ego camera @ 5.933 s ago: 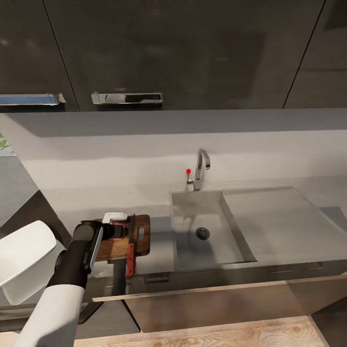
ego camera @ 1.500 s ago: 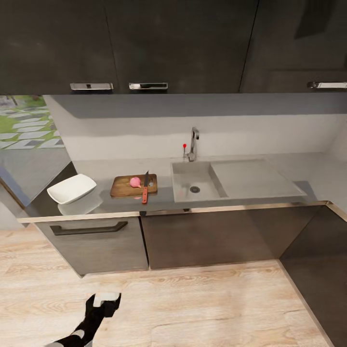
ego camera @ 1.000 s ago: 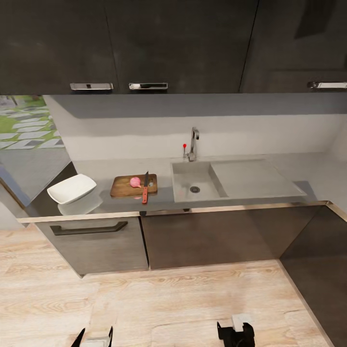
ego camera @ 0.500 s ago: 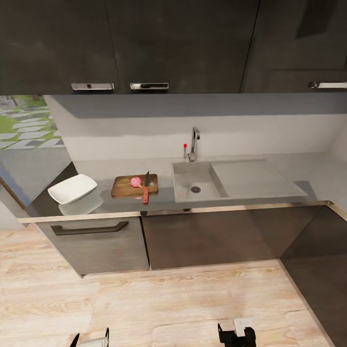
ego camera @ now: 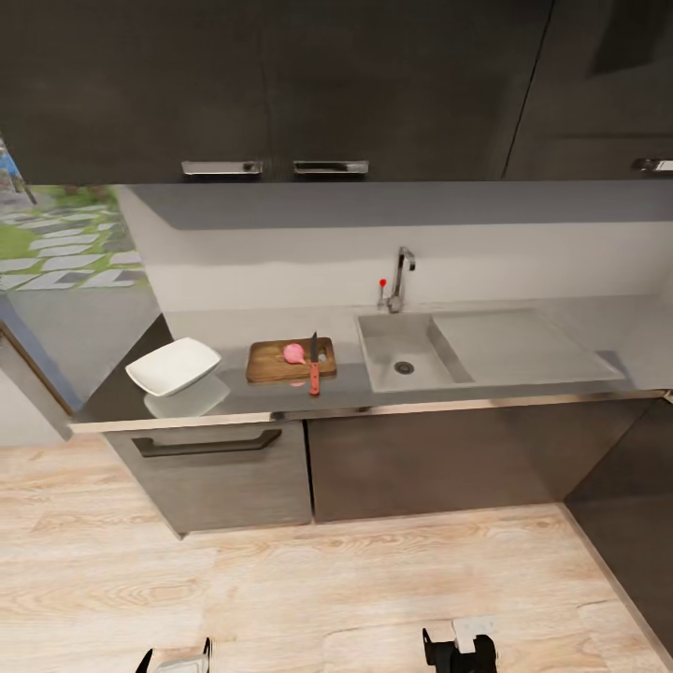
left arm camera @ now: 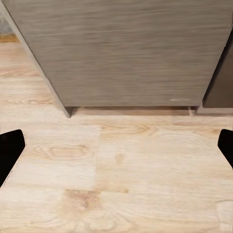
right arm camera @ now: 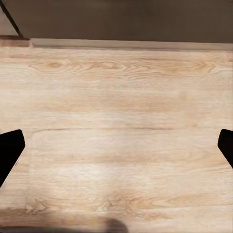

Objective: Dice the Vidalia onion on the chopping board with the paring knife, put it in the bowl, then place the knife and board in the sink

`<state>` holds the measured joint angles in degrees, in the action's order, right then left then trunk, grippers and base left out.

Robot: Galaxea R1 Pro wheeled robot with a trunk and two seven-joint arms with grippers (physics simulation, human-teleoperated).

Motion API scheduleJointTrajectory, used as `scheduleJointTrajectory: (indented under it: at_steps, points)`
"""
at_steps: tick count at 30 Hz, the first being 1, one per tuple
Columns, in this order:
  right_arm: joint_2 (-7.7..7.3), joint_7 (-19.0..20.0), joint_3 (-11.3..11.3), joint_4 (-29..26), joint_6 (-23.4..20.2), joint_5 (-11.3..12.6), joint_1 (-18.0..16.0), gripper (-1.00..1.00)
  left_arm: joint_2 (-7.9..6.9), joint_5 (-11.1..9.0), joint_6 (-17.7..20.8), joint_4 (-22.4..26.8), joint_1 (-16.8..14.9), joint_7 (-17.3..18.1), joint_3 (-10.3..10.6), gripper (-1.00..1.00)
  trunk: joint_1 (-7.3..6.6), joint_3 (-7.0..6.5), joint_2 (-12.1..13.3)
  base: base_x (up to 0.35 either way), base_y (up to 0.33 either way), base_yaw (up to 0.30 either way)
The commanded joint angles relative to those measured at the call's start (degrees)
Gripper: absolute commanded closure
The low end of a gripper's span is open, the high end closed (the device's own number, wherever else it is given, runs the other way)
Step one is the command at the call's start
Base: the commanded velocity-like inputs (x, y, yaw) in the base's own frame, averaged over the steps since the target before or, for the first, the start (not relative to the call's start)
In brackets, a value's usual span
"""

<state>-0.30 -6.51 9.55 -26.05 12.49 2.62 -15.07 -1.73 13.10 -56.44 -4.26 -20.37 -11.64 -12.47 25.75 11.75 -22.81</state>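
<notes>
The countertop [ego camera: 234, 402] carries, in descending size, the sink [ego camera: 407, 350], the bowl [ego camera: 174, 365] and the board [ego camera: 290, 361]. A pink onion [ego camera: 294, 352] lies on the board, seemingly whole, beside the knife [ego camera: 314, 366], whose handle overhangs the board's front edge. Both grippers, left [left arm camera: 116, 145] and right [right arm camera: 116, 145], hang spread wide and empty over the floor [ego camera: 374, 589]. A careless reach could knock the knife off.

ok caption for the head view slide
Pink onion and red-handled paring knife on brown wooden chopping board, steel sink beside.
</notes>
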Motion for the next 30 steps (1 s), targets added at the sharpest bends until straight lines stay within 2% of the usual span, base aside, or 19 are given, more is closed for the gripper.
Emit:
scheduleJointTrajectory:
  at_steps: [1, 4, 7, 9, 10, 11, 13, 14, 16, 17, 19, 22, 24, 30]
  points:
    - [-0.04, -0.4, 0.4, 0.0, 0.2, 0.3, -0.1, -1.00, -0.02, 0.6, -0.3, -0.2, -0.1, -0.4, -0.3, -1.00, 0.03, 0.11, -0.1, 0.000, 0.298, 0.000]
    - [0.02, -0.5, 0.3, 0.0, 0.1, 0.2, -0.1, -1.00, -0.08, 0.6, -0.3, -0.2, -0.1, -0.4, -0.4, -1.00, 0.03, 0.11, -0.1, 0.000, 0.298, 0.000]
    - [0.16, -1.3, 0.2, -5.0, -1.6, -0.1, -0.1, -1.00, -0.18, 0.6, -0.2, -0.2, -0.1, -0.4, -2.4, -1.00, 0.03, 0.11, -0.1, 0.000, 0.299, 0.000]
    - [0.40, -2.1, 0.2, -12.5, -8.0, -1.9, -0.1, -1.00, -0.19, 0.6, -0.2, -0.2, -0.1, -0.4, -3.9, -1.00, 0.03, 0.11, -0.1, 0.000, 0.299, 0.000]
    - [0.57, -2.8, 0.2, -18.5, -13.9, -3.5, -0.1, -1.00, -0.20, 0.6, -0.2, -0.2, -0.1, -0.4, -4.5, -1.00, 0.03, 0.11, -0.1, 0.000, 0.299, 0.000]
    - [0.60, -3.0, 0.2, -20.5, -15.7, -4.0, -0.1, -1.00, -0.20, 0.6, -0.2, -0.2, -0.1, -0.4, -4.7, -1.00, 0.03, 0.11, -0.1, 0.000, 0.299, 0.000]
    - [0.69, -3.7, 0.1, -28.4, -21.5, -5.2, -0.1, -1.00, -0.20, 0.6, -0.2, -0.2, -0.1, -0.4, -5.0, -1.00, 0.03, 0.11, -0.1, 0.000, 0.293, 0.000]
    - [0.70, -3.8, 0.1, -30.3, -22.8, -5.3, -0.1, -1.00, -0.20, 0.6, -0.2, -0.2, -0.1, -0.4, -5.0, -1.00, 0.03, 0.11, -0.1, 0.000, 0.273, 0.000]
    - [0.72, -4.2, 0.1, -37.9, -27.7, -5.7, -0.1, -1.00, -0.20, 0.6, -0.2, -0.2, -0.1, -0.4, -5.1, -1.00, 0.03, 0.11, -0.1, 0.000, 0.168, 0.000]
    - [0.74, -4.3, 0.1, -48.5, -37.4, -5.9, -0.2, -1.00, -0.20, 0.6, -0.2, -0.2, -0.1, -0.4, -5.2, -1.00, 0.03, 0.11, -0.1, 0.000, 0.034, 0.000]
    - [0.74, -4.2, 0.1, -53.9, -43.2, -5.9, -0.4, -1.00, -0.20, 0.6, -0.2, -0.2, -0.1, -0.4, -5.2, -1.00, 0.03, 0.11, -0.1, 0.000, 0.018, 0.000]
    - [0.96, -4.3, 0.1, -59.1, -48.0, -5.9, -1.6, -1.00, -0.20, 0.6, -0.2, -0.2, -0.1, -0.4, -5.2, -1.00, 0.03, 0.11, -0.1, 0.000, 0.008, 0.000]
    - [1.30, -4.3, 0.1, -60.4, -49.5, -5.9, -2.6, -1.00, -0.20, 0.6, -0.2, -0.2, -0.1, -0.4, -5.2, -1.00, 0.03, 0.11, -0.1, 0.000, 0.003, 0.000]
    - [3.76, -4.2, 0.1, -62.5, -56.8, -5.9, -9.8, -1.00, -0.20, 0.6, -0.2, -0.2, -0.1, -0.4, -5.2, -1.00, 0.03, 0.11, -0.1, 0.000, 0.001, 0.000]
